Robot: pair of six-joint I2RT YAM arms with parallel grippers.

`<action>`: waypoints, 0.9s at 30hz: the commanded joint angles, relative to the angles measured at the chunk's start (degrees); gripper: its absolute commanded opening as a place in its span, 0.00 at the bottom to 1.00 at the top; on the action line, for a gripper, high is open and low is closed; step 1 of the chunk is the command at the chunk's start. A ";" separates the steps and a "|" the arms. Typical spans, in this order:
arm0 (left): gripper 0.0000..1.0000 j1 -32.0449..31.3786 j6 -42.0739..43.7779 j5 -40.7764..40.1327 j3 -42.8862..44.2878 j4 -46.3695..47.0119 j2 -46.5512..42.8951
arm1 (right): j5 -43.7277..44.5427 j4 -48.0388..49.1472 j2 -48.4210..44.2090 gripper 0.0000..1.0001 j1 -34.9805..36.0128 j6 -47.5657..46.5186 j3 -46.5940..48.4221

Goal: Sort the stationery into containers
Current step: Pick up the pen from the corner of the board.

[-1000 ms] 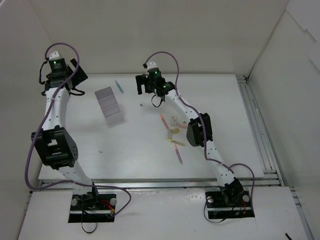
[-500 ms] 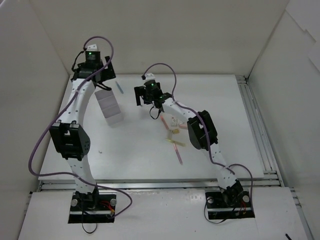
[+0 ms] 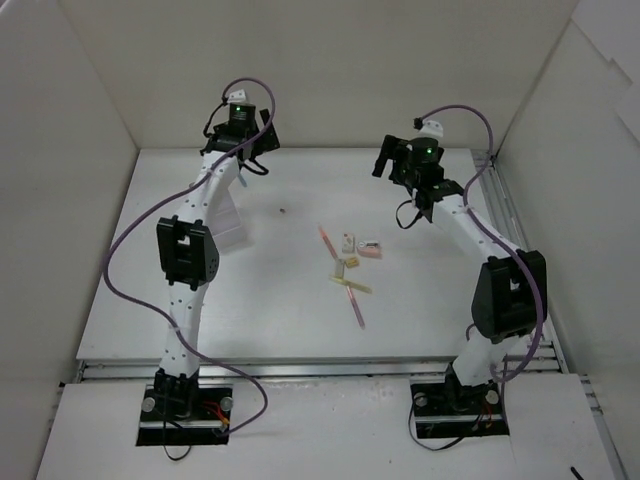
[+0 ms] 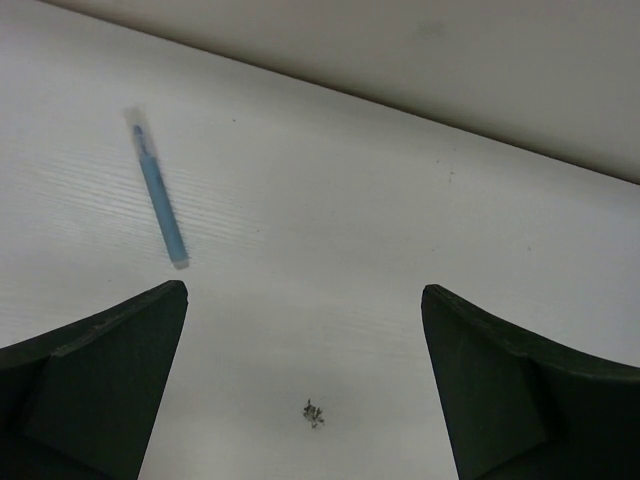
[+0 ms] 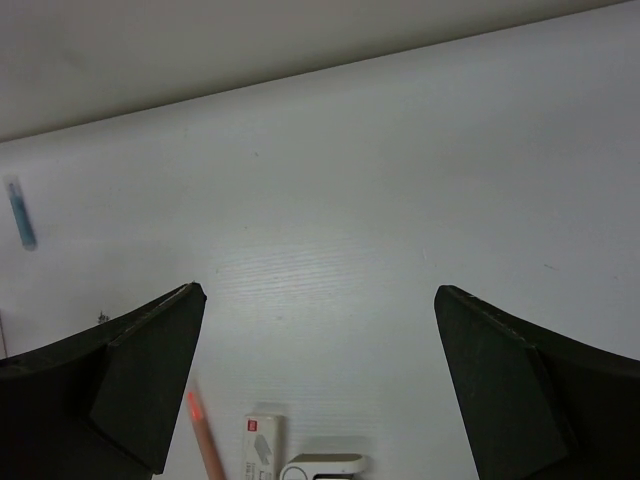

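Wide-spread and empty, the left gripper (image 4: 305, 295) hangs over the far edge of the worktop (image 3: 450, 290). In its wrist view the blue pen (image 4: 160, 190) lies flat at about ten o'clock, clear of both fingers. I judge the step in hand to be fetching that pen. To do it well I would shift toward ten o'clock and turn the wrist so the jaws straddle the pen across its thin width. I would then come down at its middle so it does not tip when lifted.

The back wall (image 4: 450, 60) runs close behind, leaving little room to overshoot. A dark speck of debris (image 4: 315, 413) at six o'clock I would ignore.

The right gripper (image 5: 318, 295) is equally wide, holding nothing, over the far right. The organizer (image 3: 230, 225) sits near six o'clock of the left gripper in the overhead view. It is partly under the left arm, so I cannot see its compartments. At four o'clock from it lie a pink stick (image 3: 326, 240), a white eraser (image 3: 347, 241) and a yellow stick (image 3: 352, 284).
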 commanded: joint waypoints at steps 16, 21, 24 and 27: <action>0.96 1.85 -14.96 -14.57 4.30 9.15 10.46 | -3.33 -3.16 -6.13 0.98 -6.92 -2.51 -3.05; 0.93 1.85 -13.11 -16.42 6.06 9.50 12.65 | -6.14 -4.48 -4.02 0.98 -8.50 -1.80 -1.90; 0.92 2.37 -13.11 -17.66 6.24 9.32 13.71 | -6.84 -4.83 -3.66 0.98 -9.20 -1.45 -1.81; 0.91 2.38 -13.29 -16.60 6.15 10.72 14.76 | -7.46 -4.83 -3.22 0.98 -9.91 -1.27 -1.64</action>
